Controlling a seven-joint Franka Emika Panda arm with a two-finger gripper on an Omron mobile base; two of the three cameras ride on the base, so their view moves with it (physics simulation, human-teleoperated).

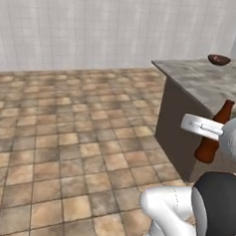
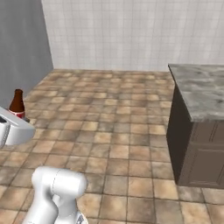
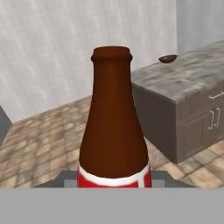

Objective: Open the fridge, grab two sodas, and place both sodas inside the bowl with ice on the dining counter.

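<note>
My gripper (image 1: 209, 130) is shut on the lower body of a dark-brown cola bottle (image 1: 215, 133) with a red label, and holds it upright in the air beside the dining counter (image 1: 212, 81). The bottle (image 3: 113, 127) rises close in front of the hand view, its red label low between the jaws. From the right base view, the bottle (image 2: 17, 103) stands at the far left above the white hand. The dark wooden bowl (image 1: 219, 59) sits far back on the counter's marble top; I also see the bowl (image 3: 168, 58) in the hand view. Ice is too small to make out. The fridge is out of view.
Brown tiled floor (image 1: 73, 137) spreads wide to the left of the island. A pale tiled wall (image 2: 131, 30) closes the back. A flat grey panel (image 2: 22, 48) stands at the left of the right base view. The island's brown base (image 2: 197, 153) has cabinet doors.
</note>
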